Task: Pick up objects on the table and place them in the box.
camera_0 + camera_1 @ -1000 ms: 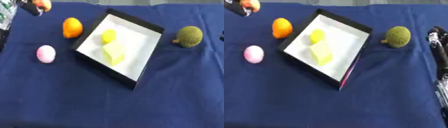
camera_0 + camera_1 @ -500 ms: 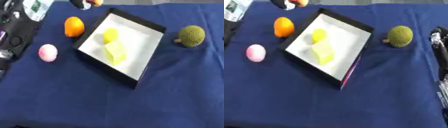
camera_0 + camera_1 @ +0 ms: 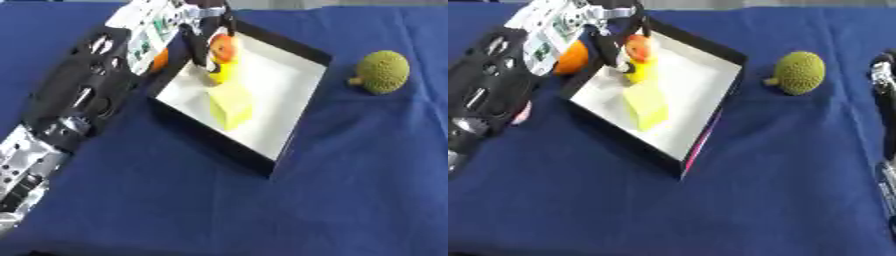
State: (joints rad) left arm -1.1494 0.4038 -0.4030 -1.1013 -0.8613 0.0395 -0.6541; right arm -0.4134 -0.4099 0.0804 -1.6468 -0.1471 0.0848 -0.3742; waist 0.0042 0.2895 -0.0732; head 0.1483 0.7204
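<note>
Both views: head-mounted stereo pair, looking steeply down on blue desk (image 3: 350, 200), moderately close. Left eye view set slightly leftward: box (image 3: 302, 47) and bumpy green fruit (image 3: 382, 71) sit further right in it. Right eye view alone catches right arm (image 3: 883, 100) at right edge. Shared: box, fruit, left arm (image 3: 79, 100) entering from left, most of cloth.

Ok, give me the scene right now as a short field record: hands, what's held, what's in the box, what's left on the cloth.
left hand: over the box, shut on an orange-red fruit
right hand: partly in view at the right edge, empty
box: black rim, white inside, holds a round yellow fruit and a yellow block
on cloth: orange left of the box, green bumpy fruit to its right, pink thing partly hidden by the arm
</note>
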